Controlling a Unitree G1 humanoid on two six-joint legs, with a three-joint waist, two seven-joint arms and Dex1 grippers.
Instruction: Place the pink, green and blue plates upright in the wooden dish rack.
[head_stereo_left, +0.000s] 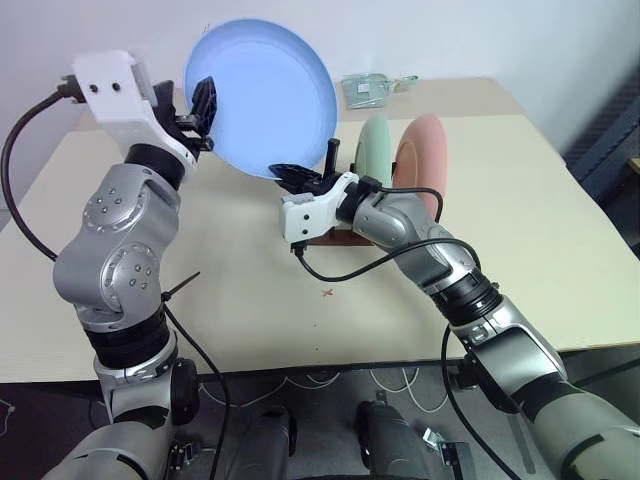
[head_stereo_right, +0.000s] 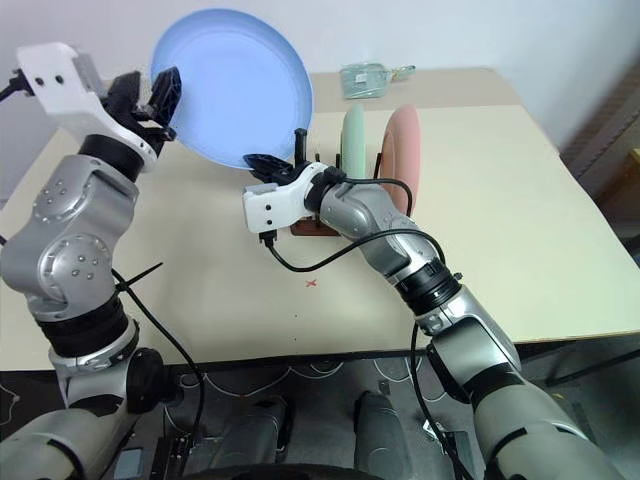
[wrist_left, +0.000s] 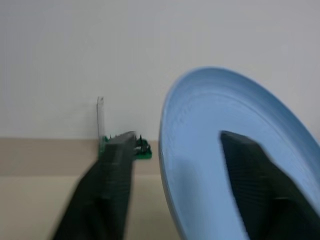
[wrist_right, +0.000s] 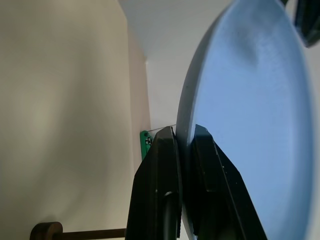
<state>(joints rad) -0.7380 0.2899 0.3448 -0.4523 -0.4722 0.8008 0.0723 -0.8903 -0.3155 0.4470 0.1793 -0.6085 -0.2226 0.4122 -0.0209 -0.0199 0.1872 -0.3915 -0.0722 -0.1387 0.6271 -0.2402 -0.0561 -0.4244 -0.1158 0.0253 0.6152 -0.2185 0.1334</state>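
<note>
Right tool (wrist_right: 182, 150) pinches the round blue plate's (head_stereo_left: 262, 95) rim; left tool (wrist_left: 200, 175) spread; a weak pinch could drop it.

The green plate (head_stereo_left: 375, 148) and pink plate (head_stereo_left: 425, 160) fill the rack's far slots; near-side table (head_stereo_left: 250, 300) lies open.

Head stereo downward (wrist views close)

Green-based holder (head_stereo_left: 372, 88), seemingly clear-covered, on beige table (head_stereo_left: 560, 250).
</note>
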